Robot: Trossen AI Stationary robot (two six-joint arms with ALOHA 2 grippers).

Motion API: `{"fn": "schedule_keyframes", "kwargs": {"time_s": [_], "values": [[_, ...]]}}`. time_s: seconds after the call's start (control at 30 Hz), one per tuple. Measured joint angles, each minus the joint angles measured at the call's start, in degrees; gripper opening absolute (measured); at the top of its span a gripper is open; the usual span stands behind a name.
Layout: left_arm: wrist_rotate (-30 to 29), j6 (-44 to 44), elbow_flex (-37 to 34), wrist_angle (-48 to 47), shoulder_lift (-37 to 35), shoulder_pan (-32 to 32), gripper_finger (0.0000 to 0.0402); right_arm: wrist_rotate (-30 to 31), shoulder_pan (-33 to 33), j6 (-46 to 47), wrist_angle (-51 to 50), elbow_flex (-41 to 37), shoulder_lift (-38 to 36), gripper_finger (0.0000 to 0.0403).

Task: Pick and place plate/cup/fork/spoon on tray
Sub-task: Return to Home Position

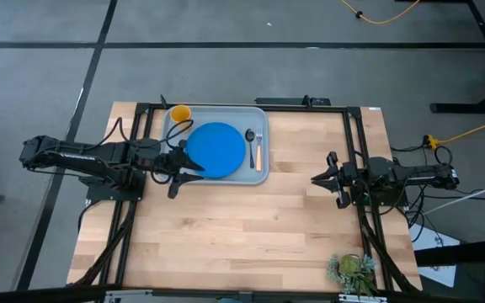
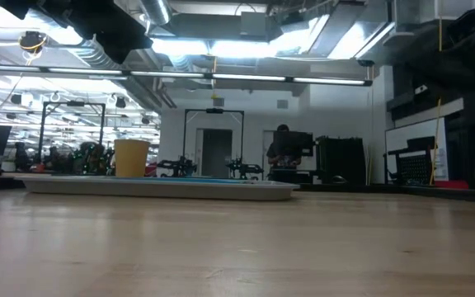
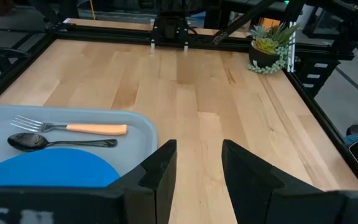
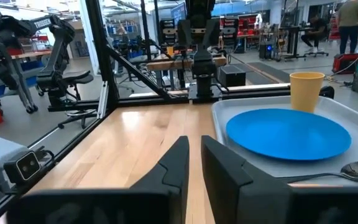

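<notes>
Finding: the large grey-blue rectangular tray (image 1: 262, 118) sits at 12 o'clock on the wooden desk (image 1: 251, 227). It carries the round blue plate (image 1: 215, 150), the small yellow-orange cup (image 1: 179, 113) in its 10 o'clock corner, and the black spoon (image 1: 250, 145) and orange-handled fork (image 1: 258, 150) at the plate's 3 o'clock.

The left hand (image 1: 190, 160), spread and empty, hangs above the tray rim at the plate's 8 o'clock. Recommended: rise before retreating, to spare plate and rim.

The right hand (image 1: 317, 178), narrowly parted and empty, waits at the desk's 3 o'clock, well apart.
</notes>
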Motion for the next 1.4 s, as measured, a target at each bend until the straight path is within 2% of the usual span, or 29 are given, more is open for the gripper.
{"fn": "schedule_keyframes", "kwargs": {"time_s": [0.67, 0.77, 0.87, 1.0, 1.3, 1.4], "values": [[0.0, -0.1, 0.0, 0.0, 0.0, 0.0, 0.0122, 0.0, 0.0, -0.2, 0.0, 0.0, 0.0, 0.0048], [-0.1, -0.7, 0.0, -0.3, -2.5, -0.1, 0.0122, 0.1, 0.0, -0.2, 0.0, 0.0, 0.0, 0.0048], [-1.7, 2.5, -0.7, -0.1, -6.5, -0.1, 0.0122, 0.0, 0.0, -0.2, 0.1, 0.0, 0.0, 0.0048], [-2.2, 3.7, -6.4, 6.4, -13.4, -0.1, 0.0122, 0.1, 0.0, -0.2, 0.1, 0.0, 0.0, 0.0048], [-1.2, 3.0, -31.1, 31.6, -26.8, -0.1, 0.0122, 0.0, 0.0, -0.2, 0.1, 0.0, 0.0, 0.0048], [-0.9, 2.0, -31.3, 29.9, -30.6, -0.1, 0.0122, 0.0, 0.0, -0.3, 0.1, 0.0, 0.0, 0.0048]]}}
